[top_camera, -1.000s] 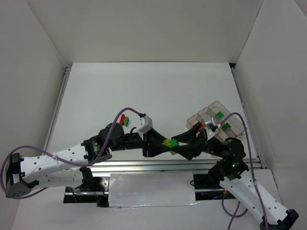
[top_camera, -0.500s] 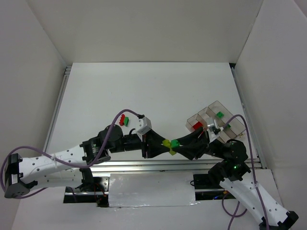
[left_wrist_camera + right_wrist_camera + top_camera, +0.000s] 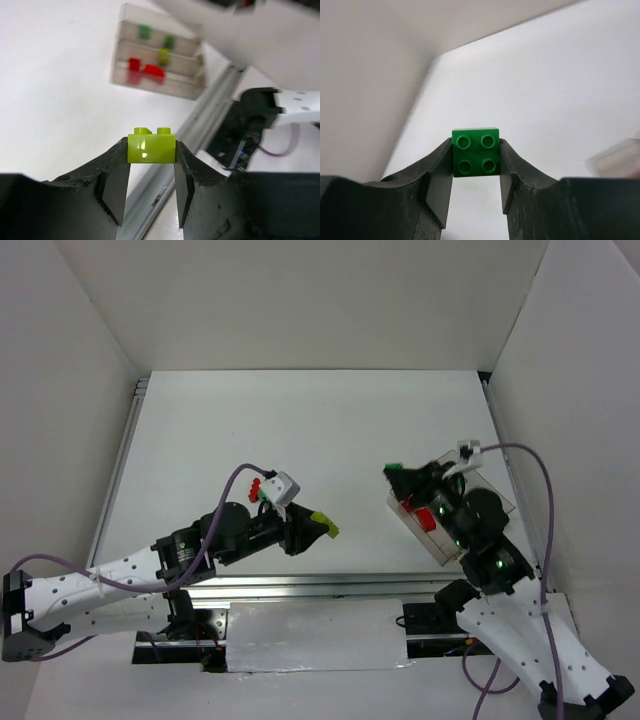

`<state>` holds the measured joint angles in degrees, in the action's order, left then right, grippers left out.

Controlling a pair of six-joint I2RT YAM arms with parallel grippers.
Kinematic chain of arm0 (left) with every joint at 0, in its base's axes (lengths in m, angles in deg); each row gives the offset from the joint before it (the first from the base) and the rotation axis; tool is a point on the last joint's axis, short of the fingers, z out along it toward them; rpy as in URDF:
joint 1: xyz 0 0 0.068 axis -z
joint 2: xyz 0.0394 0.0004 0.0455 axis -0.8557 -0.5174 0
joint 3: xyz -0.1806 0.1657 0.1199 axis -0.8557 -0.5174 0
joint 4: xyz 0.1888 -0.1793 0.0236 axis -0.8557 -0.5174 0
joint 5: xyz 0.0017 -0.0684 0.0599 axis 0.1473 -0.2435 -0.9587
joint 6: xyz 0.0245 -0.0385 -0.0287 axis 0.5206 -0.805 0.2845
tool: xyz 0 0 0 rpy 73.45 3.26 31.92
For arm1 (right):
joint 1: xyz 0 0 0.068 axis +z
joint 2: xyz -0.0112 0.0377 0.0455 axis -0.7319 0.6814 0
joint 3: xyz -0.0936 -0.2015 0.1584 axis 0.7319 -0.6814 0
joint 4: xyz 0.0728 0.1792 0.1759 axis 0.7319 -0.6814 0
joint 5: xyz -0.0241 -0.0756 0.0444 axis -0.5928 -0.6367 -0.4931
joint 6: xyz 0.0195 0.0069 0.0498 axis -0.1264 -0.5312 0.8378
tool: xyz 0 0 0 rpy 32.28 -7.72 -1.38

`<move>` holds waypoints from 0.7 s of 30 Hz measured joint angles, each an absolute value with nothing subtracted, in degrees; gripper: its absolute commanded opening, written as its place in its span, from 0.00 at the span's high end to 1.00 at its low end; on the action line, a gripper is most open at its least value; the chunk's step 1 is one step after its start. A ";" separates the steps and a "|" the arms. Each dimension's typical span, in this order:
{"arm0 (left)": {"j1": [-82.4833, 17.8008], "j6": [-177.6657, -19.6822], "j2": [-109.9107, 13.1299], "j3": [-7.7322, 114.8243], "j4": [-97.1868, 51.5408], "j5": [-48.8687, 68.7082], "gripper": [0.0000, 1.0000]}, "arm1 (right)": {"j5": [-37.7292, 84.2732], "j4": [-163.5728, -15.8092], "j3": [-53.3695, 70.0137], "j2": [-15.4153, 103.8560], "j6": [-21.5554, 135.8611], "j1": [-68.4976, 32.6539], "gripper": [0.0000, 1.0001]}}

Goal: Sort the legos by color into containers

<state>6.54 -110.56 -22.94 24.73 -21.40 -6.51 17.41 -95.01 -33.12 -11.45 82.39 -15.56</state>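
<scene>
- Counting loose pieces first: a red brick (image 3: 258,483) and a dark green brick (image 3: 264,496) lie close together on the worktop (image 3: 300,420), left of centre toward the near edge, beside the left arm's wrist. Neither is sorted yet.
- Left tool (image 3: 320,528) is clenched on a yellow-green brick (image 3: 150,149), carried near the middle of the near edge. It is not yet delivered.
- Right tool (image 3: 400,474) is clenched on a green brick (image 3: 475,151), studs toward its camera, just beside the tray's left end.
- Tray (image 3: 159,84) sits by the right edge, toward the near right corner. Left wrist view shows two green bricks in one outer compartment, one yellow-green in the middle, two red in the other outer one.
- Judgement: about half done. Five are binned by colour, two are in transit, two are left to collect.
</scene>
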 measured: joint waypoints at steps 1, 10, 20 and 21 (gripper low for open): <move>6.48 -111.50 -23.57 25.54 -23.39 -9.04 1.00 | 11.73 -98.79 -28.92 -5.97 83.94 -19.17 1.00; 5.69 -115.06 -25.15 27.29 -31.36 -14.44 1.00 | -9.73 -110.55 -22.34 23.72 92.34 -52.72 1.00; 5.69 -115.52 -25.26 27.22 -32.24 -11.64 1.00 | -13.71 -111.12 -16.31 41.25 94.76 -56.20 0.54; 5.69 -115.52 -25.26 27.20 -32.22 -11.53 1.00 | -13.71 -111.16 -16.31 41.73 94.94 -56.33 0.46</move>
<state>5.69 -115.52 -25.26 27.20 -32.22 -11.53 -13.71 -111.16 -16.31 41.73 94.94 -56.33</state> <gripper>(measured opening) 0.486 0.447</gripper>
